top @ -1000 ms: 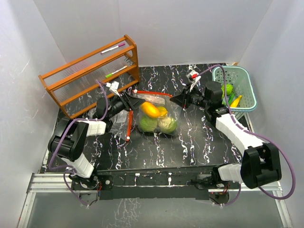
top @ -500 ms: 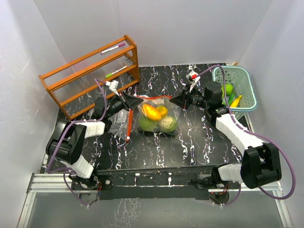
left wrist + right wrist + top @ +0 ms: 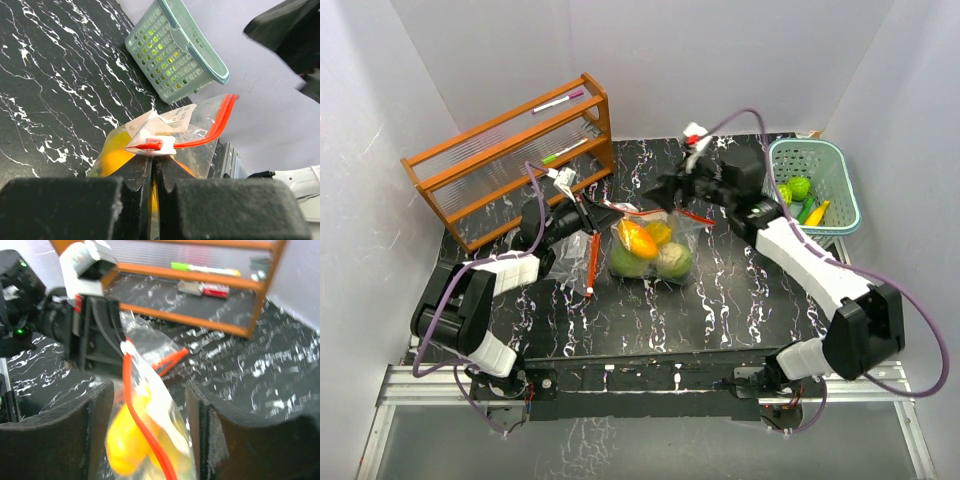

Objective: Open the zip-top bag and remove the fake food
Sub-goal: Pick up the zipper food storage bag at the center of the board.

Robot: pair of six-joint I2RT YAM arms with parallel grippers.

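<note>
The clear zip-top bag (image 3: 650, 248) with a red zip (image 3: 212, 127) lies mid-table. It holds fake food: orange-yellow pieces (image 3: 638, 236), a green ball (image 3: 628, 263) and a pale-green cabbage-like ball (image 3: 672, 261). My left gripper (image 3: 586, 209) is shut on the bag's left corner, just below the white slider (image 3: 159, 144). My right gripper (image 3: 667, 194) hovers open over the bag's right rim. Its fingers (image 3: 95, 432) stand wide on either side of the red zip (image 3: 145, 427) and a yellow piece (image 3: 124, 447), touching neither.
A pale-teal slotted basket (image 3: 832, 170) at the right edge holds green pieces (image 3: 799, 188) and a yellow banana (image 3: 817, 211). An orange wooden rack (image 3: 470, 170) with pens stands at the back left. Another clear bag with a red zip (image 3: 591, 264) lies flat left of the full one.
My left gripper closed on the bag's left corner. My right gripper let go of the right rim, opened, and swung up and left over the bag.
</note>
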